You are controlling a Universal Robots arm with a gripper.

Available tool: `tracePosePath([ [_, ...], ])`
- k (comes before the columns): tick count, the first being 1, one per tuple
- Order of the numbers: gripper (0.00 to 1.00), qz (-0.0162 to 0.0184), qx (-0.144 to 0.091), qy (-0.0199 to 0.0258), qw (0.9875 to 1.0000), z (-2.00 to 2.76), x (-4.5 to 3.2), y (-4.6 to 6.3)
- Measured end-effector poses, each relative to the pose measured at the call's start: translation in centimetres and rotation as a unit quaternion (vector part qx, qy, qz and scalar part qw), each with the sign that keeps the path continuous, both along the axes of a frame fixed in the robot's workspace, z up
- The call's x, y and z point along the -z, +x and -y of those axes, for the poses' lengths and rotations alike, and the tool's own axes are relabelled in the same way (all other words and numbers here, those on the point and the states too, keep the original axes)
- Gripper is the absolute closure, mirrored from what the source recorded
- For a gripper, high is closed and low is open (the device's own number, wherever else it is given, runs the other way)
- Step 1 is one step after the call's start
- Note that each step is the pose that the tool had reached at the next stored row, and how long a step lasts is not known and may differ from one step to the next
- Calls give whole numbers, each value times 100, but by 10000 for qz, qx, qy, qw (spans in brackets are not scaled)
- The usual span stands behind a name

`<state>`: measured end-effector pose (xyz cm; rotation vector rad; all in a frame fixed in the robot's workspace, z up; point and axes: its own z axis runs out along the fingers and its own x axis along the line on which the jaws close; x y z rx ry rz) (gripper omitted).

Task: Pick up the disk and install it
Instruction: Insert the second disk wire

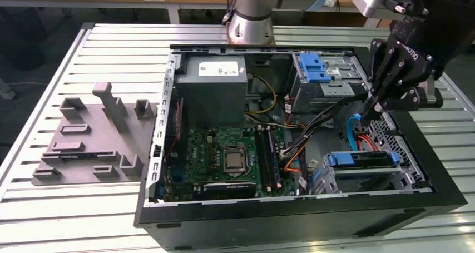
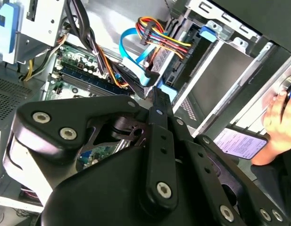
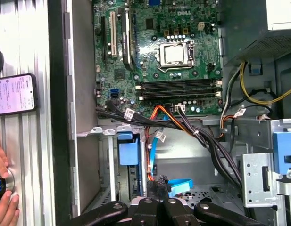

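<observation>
I have the pincer [image 1: 371, 109] down inside the open computer case [image 1: 159, 169], which lies on its side on the slatted table [image 1: 111, 47]. Its fingers are pressed together to a narrow tip, and I see nothing caught between them. In both wrist views the tip [image 2: 154, 92] [image 3: 159, 202] sits just beside a flat blue cable [image 2: 136, 59] [image 3: 180, 188] and a bundle of orange, red and yellow wires [image 2: 159, 30].

The disk [image 1: 360, 159] is not in my grip. It sits in the metal drive cage [image 1: 404, 180] at the corner of the case nearest the table's near edge, toward the exterior view's right. Its blue side rails show at the cage mouth. In the second wrist view its grey flank [image 2: 220, 70] stands close behind the pincer. The pincer hangs above and apart from it, nearer the far side of the case.

The green motherboard [image 1: 222, 153] fills the middle of the case. The larger grey box with a white sticker [image 1: 215, 83] is toward the table's far edge, and a blue ridged latch [image 1: 315, 67] tops the upper bay. A grey moulded fixture [image 1: 89, 136] rests on the table outside the case, on the exterior view's left. In the first wrist view a person's hand [image 3: 4, 188] and a phone [image 3: 13, 94] lie on the table beside the case wall.
</observation>
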<state>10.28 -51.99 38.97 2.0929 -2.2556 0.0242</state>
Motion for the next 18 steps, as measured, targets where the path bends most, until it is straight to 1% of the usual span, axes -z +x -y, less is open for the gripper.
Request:
tracePosePath([
  [4, 89, 3, 0, -3, 10000, -8, 35, 0],
  [8, 89, 4, 0, -9, 10000, -14, 41, 0],
  [9, 83, 4, 0, -9, 10000, -23, 42, 0],
  [13, 83, 5, 0, -8, 10000, -52, 62, 0],
  [18, 83, 4, 0, -10, 10000, -60, 103, 0],
])
